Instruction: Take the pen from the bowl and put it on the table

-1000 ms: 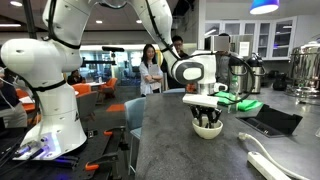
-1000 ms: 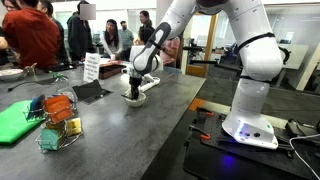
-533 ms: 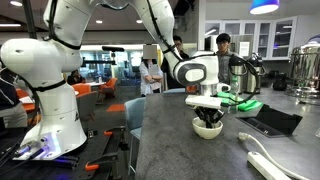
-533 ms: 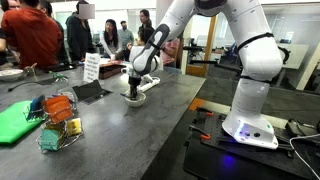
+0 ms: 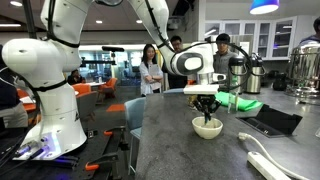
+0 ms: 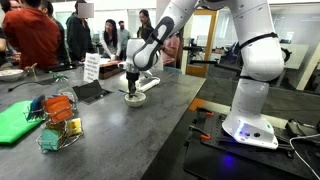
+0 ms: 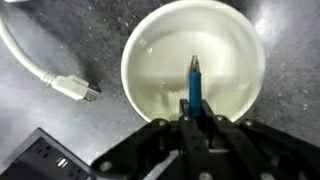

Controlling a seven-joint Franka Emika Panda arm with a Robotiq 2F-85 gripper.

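The cream-white bowl (image 7: 195, 60) sits on the dark grey table (image 7: 60, 30); it also shows in both exterior views (image 5: 207, 127) (image 6: 134, 98). My gripper (image 7: 192, 118) hangs straight over the bowl, shut on the dark bluish pen (image 7: 194, 85). The pen points down into the bowl from between the jaws, its tip above the bowl's floor. In an exterior view the gripper (image 5: 206, 103) is lifted just above the bowl's rim, and the pen (image 5: 207, 114) hangs from it. In the other exterior view the gripper (image 6: 130, 84) is likewise above the bowl.
A thick white cable with a plug (image 7: 55, 75) lies on the table beside the bowl. A black power strip (image 7: 45, 155) lies near it. A green object (image 5: 240, 104) and a wire basket (image 6: 57, 120) stand on the counter. People stand behind.
My gripper has risen from inside the bowl to just above its rim, with the pen held in it. The bowl has stayed in place.
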